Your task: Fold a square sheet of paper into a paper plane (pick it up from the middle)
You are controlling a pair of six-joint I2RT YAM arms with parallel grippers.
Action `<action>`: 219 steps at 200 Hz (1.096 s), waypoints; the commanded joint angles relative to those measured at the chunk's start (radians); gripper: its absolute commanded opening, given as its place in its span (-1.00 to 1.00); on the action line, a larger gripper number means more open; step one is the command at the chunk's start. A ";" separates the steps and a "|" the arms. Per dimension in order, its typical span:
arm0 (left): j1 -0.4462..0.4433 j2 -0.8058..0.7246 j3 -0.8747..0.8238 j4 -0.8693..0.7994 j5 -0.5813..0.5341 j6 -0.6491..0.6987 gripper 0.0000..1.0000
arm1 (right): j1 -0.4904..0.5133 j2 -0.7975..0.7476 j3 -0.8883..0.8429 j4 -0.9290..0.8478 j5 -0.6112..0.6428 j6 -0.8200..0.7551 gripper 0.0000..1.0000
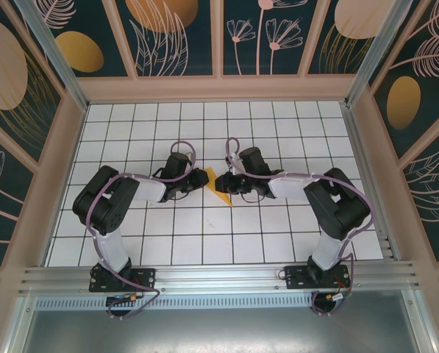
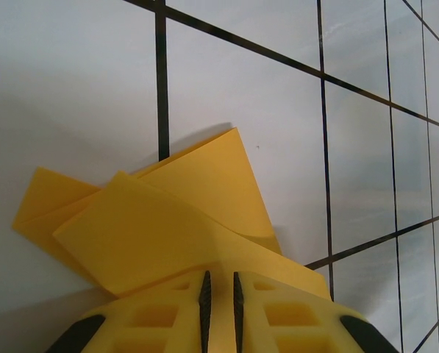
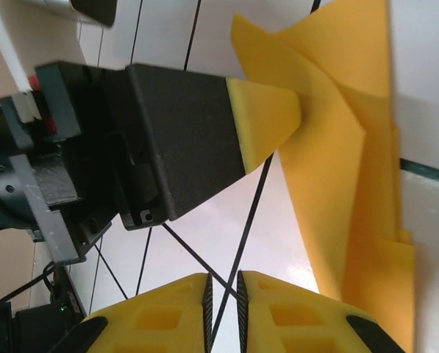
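Both arms meet mid-counter [image 1: 204,232] over the sheet of paper [image 1: 215,182], which lies between the 2 pincers, about the middle of the white grid.

The sheet of paper [image 2: 175,213] is orange-yellow and partly folded. Overlapping flaps and several layers show, with some edges lifted off the tiles and casting shadow.

Left pincer [image 1: 201,177] comes in from the left, its tip at the paper's left edge. In the left wrist view, the left pincer [image 2: 220,276] has its jaws nearly together with only a thin slit, and orange shows through the slit. The fingers [image 2: 153,316] sit right at the near edge of the top flap. In the right wrist view, the left pincer [image 3: 270,118] has its yellow tip overlapping the edge of a raised flap [image 3: 307,81] and touching it. Cannot tell whether the flap is actually pinched or only pressed.

Right pincer [image 1: 225,184] is over the right part of the sheet. In its own wrist view, the right pincer [image 3: 221,278] is open just a crack. White tile and a black grid line show through the gap, and there is nothing between the jaws. The sheet of paper [image 3: 344,147] runs along the right side of that view, and its lower end passes close by the right finger [image 3: 315,316]. Contact there is unclear.
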 commanded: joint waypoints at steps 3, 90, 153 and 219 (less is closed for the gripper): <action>-0.002 0.014 0.022 -0.038 -0.027 0.001 -0.58 | 0.000 0.058 0.018 -0.035 0.007 -0.025 -0.63; -0.009 -0.067 -0.001 0.029 0.057 -0.004 -0.41 | -0.030 0.099 -0.004 -0.014 0.016 -0.009 -0.69; -0.039 -0.042 -0.017 0.055 0.079 -0.014 -0.42 | -0.034 0.125 0.021 -0.037 0.022 -0.011 -0.70; -0.039 0.004 0.014 -0.030 0.023 0.000 -0.55 | -0.032 0.088 0.034 -0.046 0.012 -0.009 -0.75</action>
